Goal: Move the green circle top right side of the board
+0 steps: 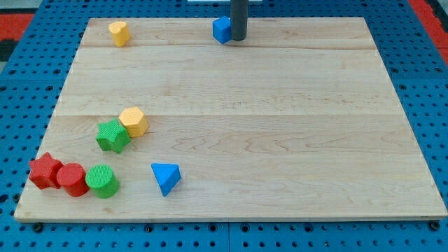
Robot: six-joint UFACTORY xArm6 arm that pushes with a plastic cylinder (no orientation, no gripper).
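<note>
The green circle (102, 181) is a short round block near the board's bottom left corner. It touches a red round block (71, 179) on its left. My tip (239, 38) is at the top middle of the board, far from the green circle. The tip stands right beside a blue block (222, 30), on that block's right side.
A red star (45, 171) sits left of the red round block. A green star (113, 136) and a yellow hexagon (134, 122) touch each other above them. A blue triangle (166, 177) lies at the bottom. A yellow block (119, 33) is at top left on the wooden board (280, 126).
</note>
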